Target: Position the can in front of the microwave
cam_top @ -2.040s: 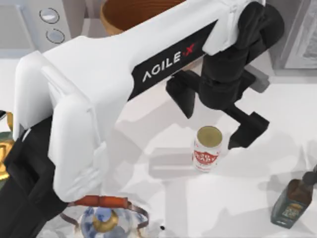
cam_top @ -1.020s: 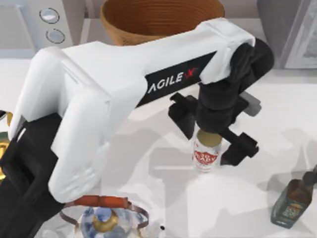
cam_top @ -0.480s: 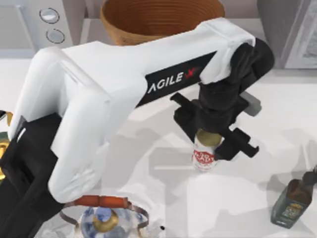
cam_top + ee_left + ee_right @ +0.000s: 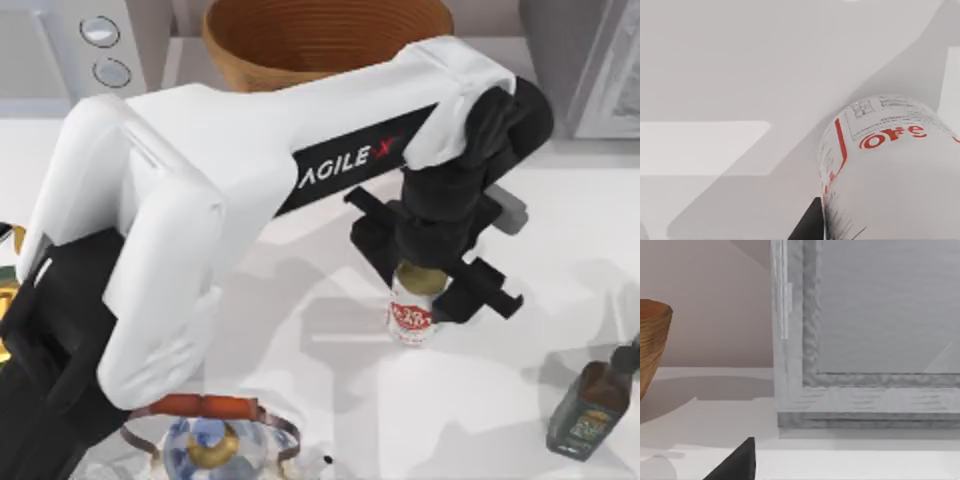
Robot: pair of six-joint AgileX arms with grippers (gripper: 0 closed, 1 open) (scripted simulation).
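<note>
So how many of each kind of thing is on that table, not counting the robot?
Cans: 1, the can, with the left gripper around it
Bottles: 1, dark bottle
Bowls: 1, wooden bowl
Teapots: 1, teapot
Boxy appliances: 2, the microwave and grey appliance
Other things: 1, gold and green thing at the left edge
Total: 7

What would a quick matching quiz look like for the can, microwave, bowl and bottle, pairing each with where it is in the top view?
Things:
1. can
2. microwave
3. bowl
4. bottle

Places:
A. top left corner
B. lower right, standing alone
C. top edge, middle
D. mid-table, between the left gripper's fingers

Pairs: 1-D, 2-A, 3-C, 4-B
</note>
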